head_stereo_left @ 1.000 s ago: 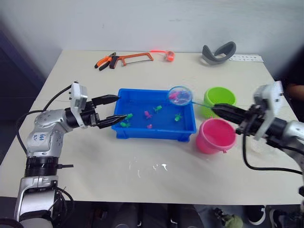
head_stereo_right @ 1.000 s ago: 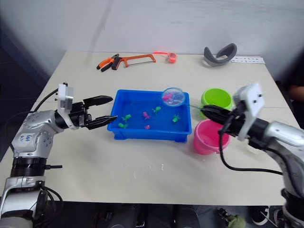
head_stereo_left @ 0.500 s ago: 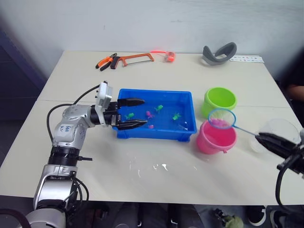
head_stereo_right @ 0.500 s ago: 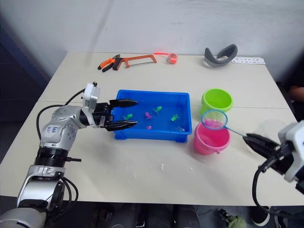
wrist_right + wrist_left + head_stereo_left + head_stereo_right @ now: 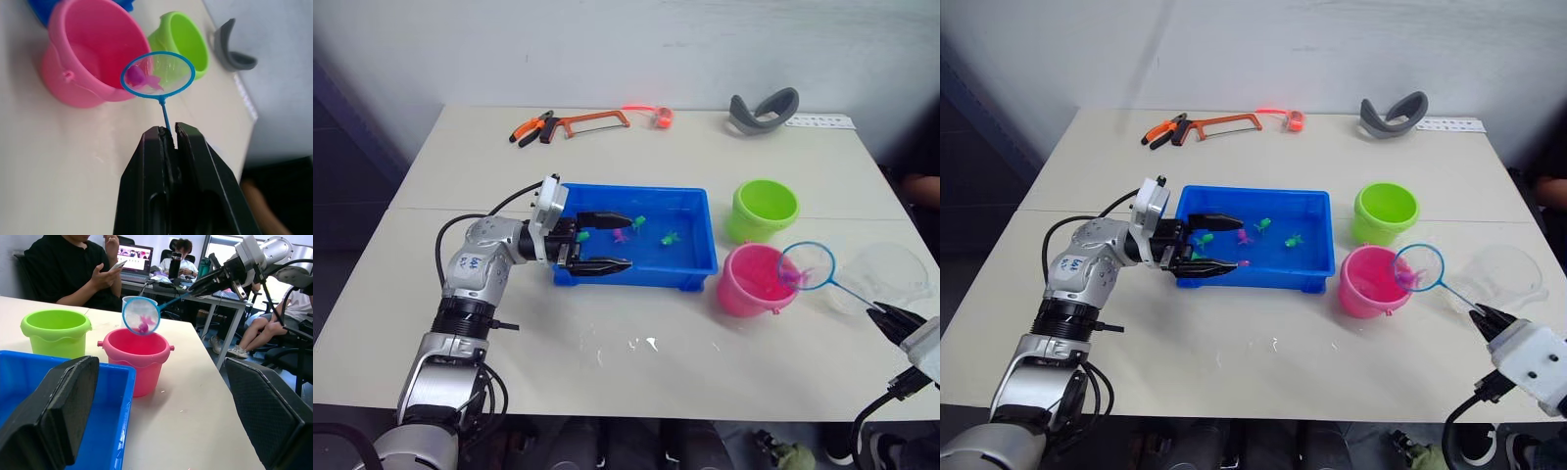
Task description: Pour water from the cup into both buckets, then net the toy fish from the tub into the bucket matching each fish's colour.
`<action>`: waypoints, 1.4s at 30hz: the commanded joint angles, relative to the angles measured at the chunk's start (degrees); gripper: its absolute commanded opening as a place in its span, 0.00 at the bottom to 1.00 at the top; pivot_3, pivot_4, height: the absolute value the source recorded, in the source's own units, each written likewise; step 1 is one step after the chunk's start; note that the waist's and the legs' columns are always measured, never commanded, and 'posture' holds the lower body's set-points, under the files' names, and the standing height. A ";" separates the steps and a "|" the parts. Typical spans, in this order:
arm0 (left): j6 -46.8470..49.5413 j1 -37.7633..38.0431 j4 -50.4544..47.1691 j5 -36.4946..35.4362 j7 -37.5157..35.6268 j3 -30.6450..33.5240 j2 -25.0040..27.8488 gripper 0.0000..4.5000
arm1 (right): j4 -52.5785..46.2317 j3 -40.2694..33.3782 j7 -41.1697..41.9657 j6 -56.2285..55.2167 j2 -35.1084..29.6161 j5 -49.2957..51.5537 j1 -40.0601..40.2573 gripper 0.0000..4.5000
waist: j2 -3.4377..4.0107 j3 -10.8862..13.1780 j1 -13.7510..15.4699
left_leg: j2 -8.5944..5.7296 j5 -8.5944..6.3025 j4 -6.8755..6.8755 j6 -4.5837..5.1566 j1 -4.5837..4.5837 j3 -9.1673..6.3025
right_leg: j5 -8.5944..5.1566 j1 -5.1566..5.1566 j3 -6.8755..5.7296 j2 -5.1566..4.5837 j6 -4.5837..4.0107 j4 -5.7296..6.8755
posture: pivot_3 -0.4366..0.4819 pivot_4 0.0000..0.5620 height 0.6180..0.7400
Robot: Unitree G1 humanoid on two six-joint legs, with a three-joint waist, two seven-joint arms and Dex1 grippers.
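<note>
The blue tub (image 5: 636,274) sits mid-table and holds green fish (image 5: 666,237) and a pink fish (image 5: 620,235). My left gripper (image 5: 629,241) is open over the tub's left part, with nothing between its fingers (image 5: 54,421). To the tub's right stand the green bucket (image 5: 764,209) and the pink bucket (image 5: 756,280). My right gripper (image 5: 168,132) is shut on the thin handle of the net (image 5: 157,74). The net's hoop (image 5: 806,265) hangs at the pink bucket's right edge with a pink fish (image 5: 139,78) in its mesh. The clear cup (image 5: 886,277) stands further right.
At the table's far edge lie orange pliers (image 5: 530,127), a hacksaw (image 5: 592,119), a small orange-red item (image 5: 656,114), a grey curved strap (image 5: 764,108) and a white strip (image 5: 820,120). In the left wrist view, people (image 5: 73,269) sit at desks beyond the table.
The net with the pink fish went from the tub to above the pink bucket, then to its right edge. My left gripper moved right over the tub.
</note>
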 commanded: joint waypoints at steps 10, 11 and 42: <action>-0.40 1.65 -2.16 -0.14 -0.56 0.94 -0.02 0.99 | 13.70 3.94 -22.85 -49.99 -0.73 -39.79 -2.21 0.00 | 0.00 0.00 -0.10 | 0.03 0.05 0.00 -0.08 0.02 -0.01 | -0.01 -0.01 0.05 0.06 -0.01 0.01 | 0.48 0.27 1.00; -0.52 1.90 -2.53 -0.01 -0.75 0.81 0.12 0.99 | 14.18 2.90 -26.57 -53.20 -0.78 -44.41 -2.76 0.00 | 0.00 0.00 -0.09 | 0.04 0.05 0.00 -0.09 0.02 -0.01 | -0.01 -0.01 0.06 0.06 -0.01 0.01 | 0.48 0.27 1.00; 2.29 5.66 -6.10 -2.64 4.53 6.71 1.06 0.99 | 11.92 12.51 -28.03 -36.23 -9.02 -15.61 -3.85 0.00 | 0.00 0.00 -0.30 | 0.21 0.09 0.00 -0.20 0.07 -0.03 | -0.05 0.03 0.13 0.25 -0.10 0.05 | 0.48 0.27 1.00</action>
